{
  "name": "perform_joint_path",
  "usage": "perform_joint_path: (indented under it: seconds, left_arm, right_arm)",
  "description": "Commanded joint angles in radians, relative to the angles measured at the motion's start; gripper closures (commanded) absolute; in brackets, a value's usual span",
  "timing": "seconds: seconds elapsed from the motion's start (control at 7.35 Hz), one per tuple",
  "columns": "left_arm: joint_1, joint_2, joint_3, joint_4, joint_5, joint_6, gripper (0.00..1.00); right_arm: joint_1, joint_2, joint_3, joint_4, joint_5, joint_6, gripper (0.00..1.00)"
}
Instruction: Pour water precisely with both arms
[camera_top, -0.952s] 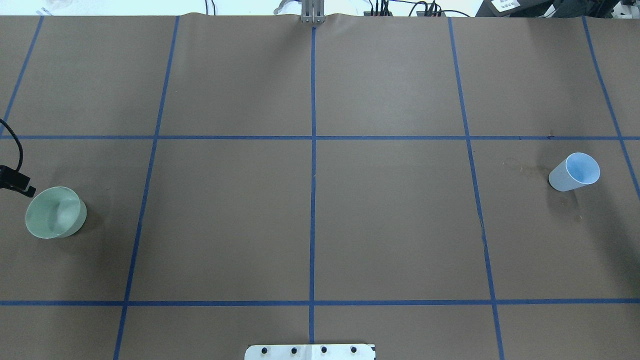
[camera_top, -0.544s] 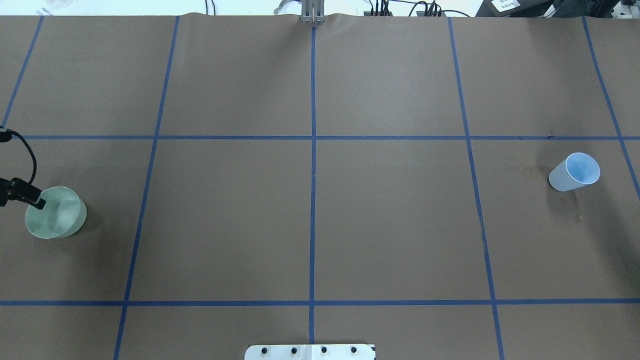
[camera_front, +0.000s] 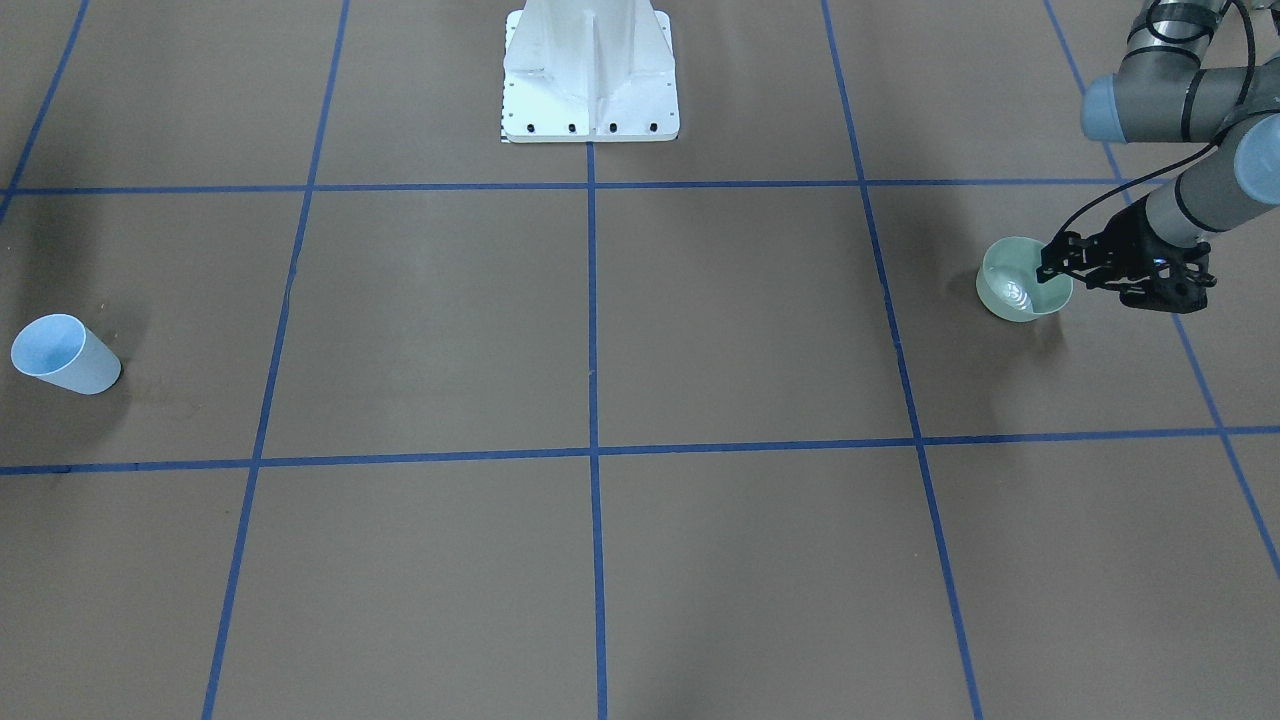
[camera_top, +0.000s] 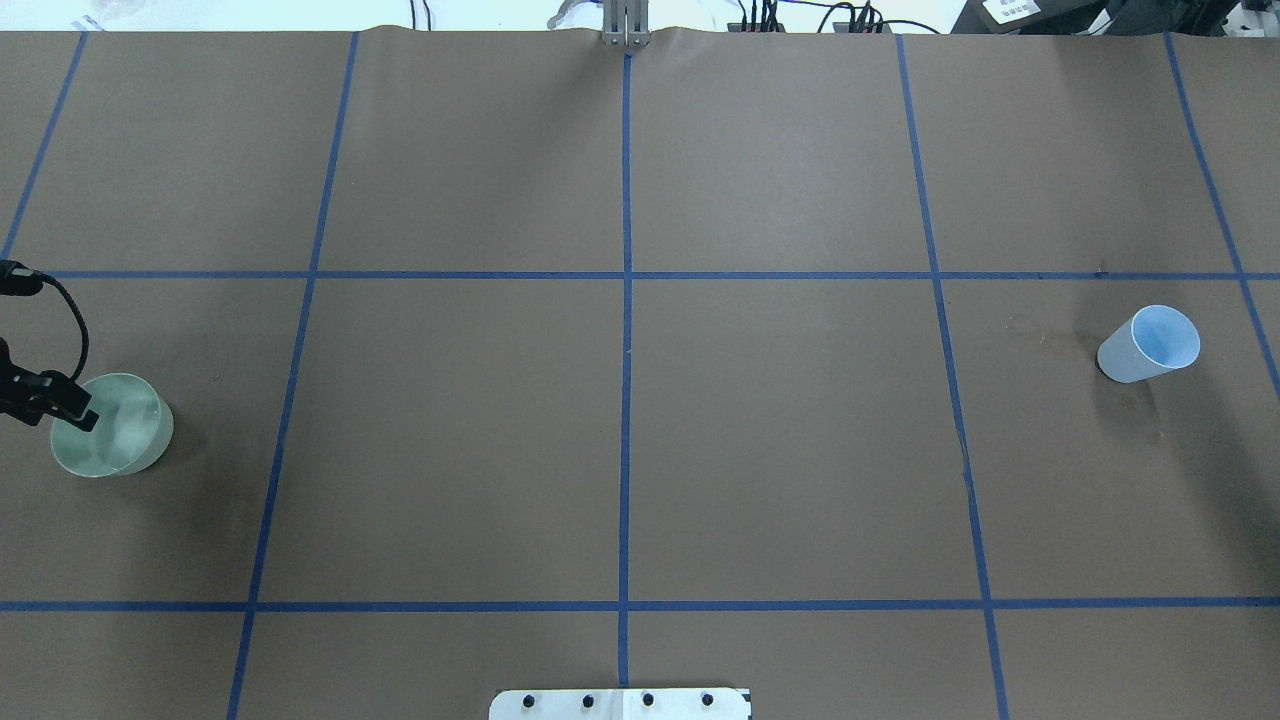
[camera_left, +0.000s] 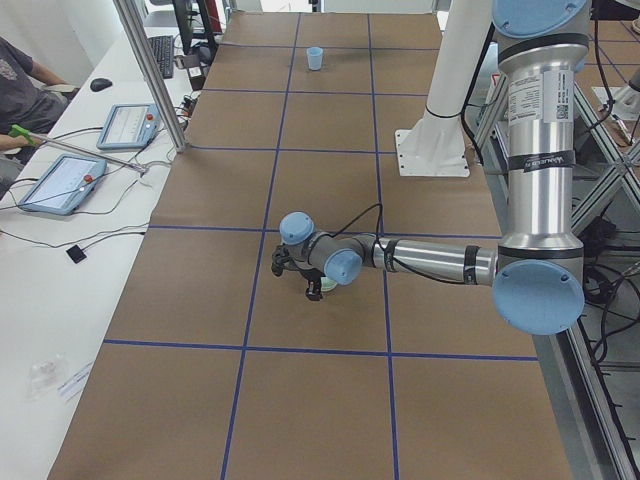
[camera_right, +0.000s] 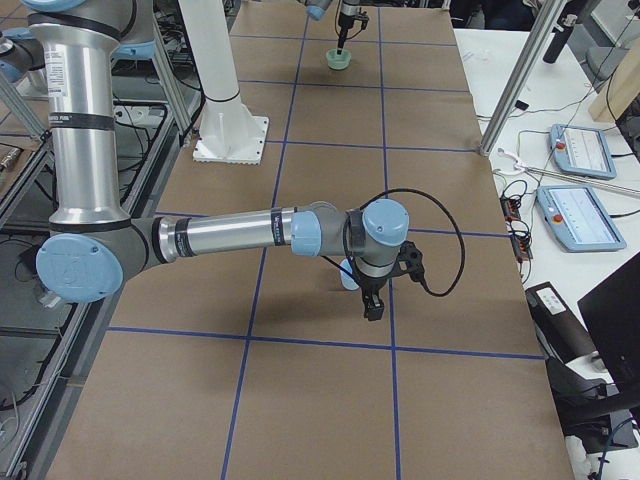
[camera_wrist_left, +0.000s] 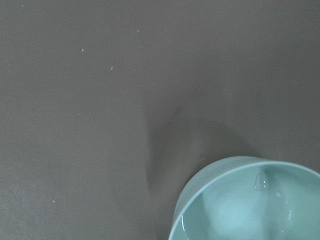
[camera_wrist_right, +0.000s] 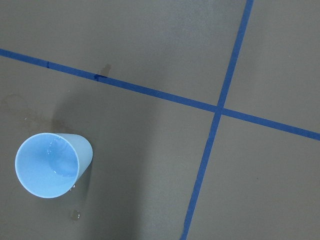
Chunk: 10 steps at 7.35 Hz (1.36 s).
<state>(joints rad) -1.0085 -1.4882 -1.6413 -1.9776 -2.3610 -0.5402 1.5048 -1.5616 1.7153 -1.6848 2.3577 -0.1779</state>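
A pale green bowl (camera_top: 125, 435) stands at the table's left end, with glints of water (camera_front: 1014, 293) inside; it also shows in the left wrist view (camera_wrist_left: 250, 207). My left gripper (camera_top: 72, 410) reaches over the bowl's left rim, and in the front-facing view the left gripper (camera_front: 1048, 268) looks open with a fingertip inside the bowl. A light blue cup (camera_top: 1150, 345) stands upright at the right end, with a little water (camera_wrist_right: 59, 172) at its bottom. My right gripper (camera_right: 371, 305) hangs beside the cup; it is open.
Blue tape lines (camera_top: 626, 400) split the brown paper into squares. The white pedestal base (camera_front: 590, 75) stands at the robot's side. A faint damp stain (camera_top: 1040, 335) lies left of the cup. A droplet (camera_wrist_right: 75, 215) lies by the cup.
My left gripper has come in from the left edge and moved right and nearer, onto the bowl's rim. The bowl and the cup have not moved.
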Motion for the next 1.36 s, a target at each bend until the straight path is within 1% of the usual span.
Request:
perform_joint_path:
  seconds: [0.0, 0.14, 0.27, 0.41, 0.54, 0.68, 0.82, 0.95, 1.09, 1.22]
  left_arm:
    - [0.001, -0.003, 0.011, -0.001, 0.000, 0.000, 0.95]
    - [0.001, -0.009, 0.008, -0.001, 0.000, 0.000, 1.00]
    - [0.001, -0.026, 0.002, 0.000, -0.004, -0.009, 1.00]
    - [0.001, -0.052, -0.038, 0.008, -0.010, -0.053, 1.00]
    - [0.001, -0.110, -0.070, 0.013, -0.012, -0.169, 1.00]
    - [0.007, -0.194, -0.081, 0.013, -0.018, -0.275, 1.00]
    - [0.065, -0.261, -0.095, 0.013, -0.029, -0.382, 1.00]
    - [0.133, -0.353, -0.094, 0.013, -0.021, -0.520, 1.00]
    - [0.236, -0.447, -0.088, 0.014, 0.009, -0.658, 1.00]
    - [0.324, -0.522, -0.068, 0.016, 0.096, -0.744, 1.00]
  right_arm:
    - [0.000, 0.000, 0.000, -0.001, 0.000, -0.002, 0.00]
    - [-0.002, 0.000, -0.002, 0.000, -0.002, 0.000, 0.00]
    - [-0.002, 0.000, -0.002, 0.001, -0.002, 0.000, 0.00]
    - [-0.002, 0.002, 0.000, 0.001, -0.002, 0.000, 0.00]
    - [-0.002, 0.002, 0.000, 0.001, -0.002, 0.000, 0.00]
    - [-0.002, 0.002, 0.001, 0.001, -0.002, 0.000, 0.00]
    - [-0.002, 0.002, 0.001, 0.001, -0.002, 0.000, 0.00]
    - [-0.002, 0.002, 0.003, 0.001, 0.000, 0.002, 0.00]
    - [-0.002, 0.002, 0.003, 0.001, 0.000, 0.000, 0.00]
    - [-0.002, 0.002, 0.006, 0.001, 0.000, 0.000, 0.00]
